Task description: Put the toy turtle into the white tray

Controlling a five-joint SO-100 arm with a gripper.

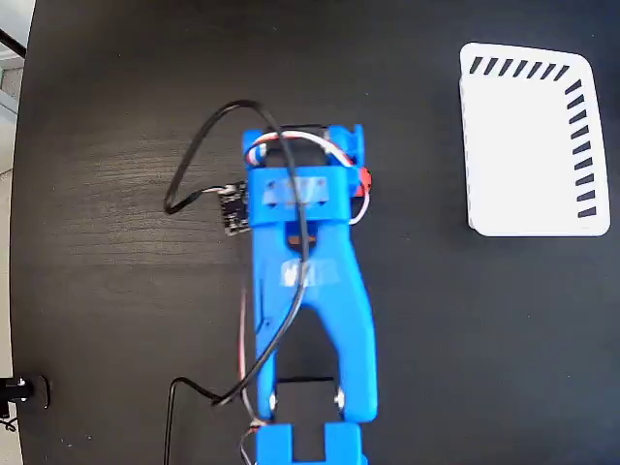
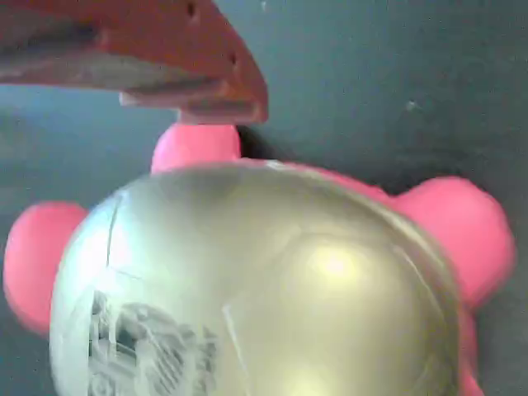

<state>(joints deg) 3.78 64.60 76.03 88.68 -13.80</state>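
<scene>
**Arm hanging over the turtle, tray lying empty**

In the fixed view the blue arm (image 1: 308, 291) is stretching up the dark table (image 1: 107, 242) from the bottom edge, with its head hanging well left of the tray (image 1: 531, 140) and a little below the tray's top edge. The tray is lying flat near the right edge, showing nothing inside it. Black and white wires are looping over the arm, and a small dark board (image 1: 232, 206) is sitting at its left side. A red speck is peeking out at the arm's right side; the rest of the turtle is hiding under it.

In the wrist view the turtle (image 2: 272, 280) is filling the picture, shell up, sticker at lower left, pink feet poking out around it. One red finger (image 2: 165, 58) is hovering above the shell; the other is showing nowhere, so I cannot tell the spread of the gripper (image 2: 194, 111).
</scene>
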